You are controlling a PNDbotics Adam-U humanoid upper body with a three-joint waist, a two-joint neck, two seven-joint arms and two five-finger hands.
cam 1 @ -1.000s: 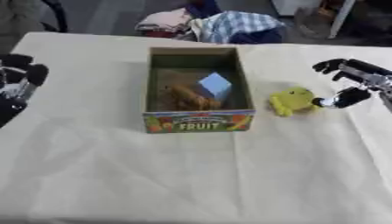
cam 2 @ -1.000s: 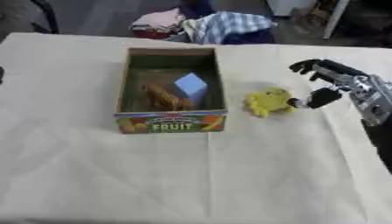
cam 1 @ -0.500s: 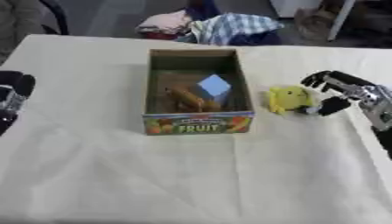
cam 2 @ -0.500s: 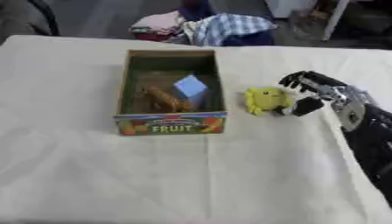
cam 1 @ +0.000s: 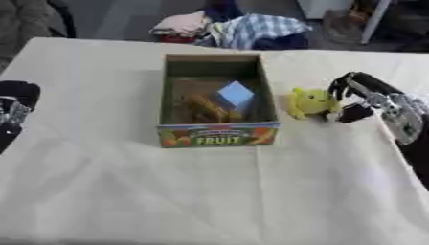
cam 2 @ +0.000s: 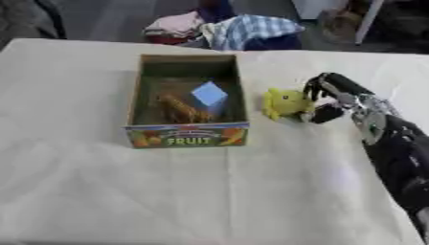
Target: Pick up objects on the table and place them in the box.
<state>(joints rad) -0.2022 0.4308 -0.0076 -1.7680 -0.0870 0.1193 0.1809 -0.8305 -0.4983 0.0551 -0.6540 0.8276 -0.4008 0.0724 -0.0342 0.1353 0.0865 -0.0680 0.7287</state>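
Yellow toy [cam 1: 311,102] seen on table [cam 1: 209,191], just right of box [cam 1: 217,134], outside it. Right hand [cam 1: 355,97] placed at toy's right side, fingers curled against it; full grasp cannot be told. Blue block [cam 1: 235,93] and orange-brown item [cam 1: 205,107] seen inside box. Left hand [cam 1: 14,112] seen at left edge, well apart; finger state cannot be told.

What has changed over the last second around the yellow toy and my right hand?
The right hand has moved in leftward from the table's right side and now curls around the small yellow plush toy, which has shifted slightly left. The cardboard fruit box and its blue cube stayed put; the left hand moved down a little.
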